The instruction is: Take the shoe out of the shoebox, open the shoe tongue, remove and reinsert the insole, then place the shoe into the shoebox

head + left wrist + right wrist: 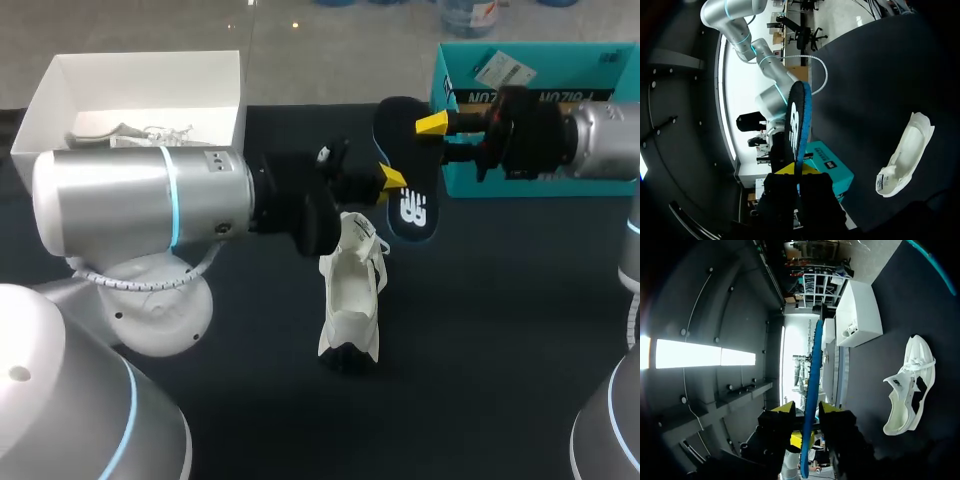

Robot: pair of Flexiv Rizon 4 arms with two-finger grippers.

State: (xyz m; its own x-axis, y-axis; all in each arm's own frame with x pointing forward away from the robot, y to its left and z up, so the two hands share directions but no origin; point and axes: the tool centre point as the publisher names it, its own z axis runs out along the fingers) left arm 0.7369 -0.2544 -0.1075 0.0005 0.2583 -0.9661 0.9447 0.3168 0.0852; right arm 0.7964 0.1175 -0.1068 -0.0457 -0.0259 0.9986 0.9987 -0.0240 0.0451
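A dark insole (411,195) with a blue edge hangs in the air between my two arms. My left gripper (386,180) is shut on its near end, and in the left wrist view the insole (799,125) stands up edge-on from that gripper (796,172). At the insole's far end is my right gripper (436,132). In the right wrist view the insole (812,380) runs between the fingers of the right gripper (806,410), which stand close on either side with narrow gaps. The white shoe (352,300) lies on the table below.
A teal shoebox (520,185) stands at the back right, behind my right gripper. A white open box (60,90) with another white shoe (130,132) in it sits at the back left. The tabletop is dark.
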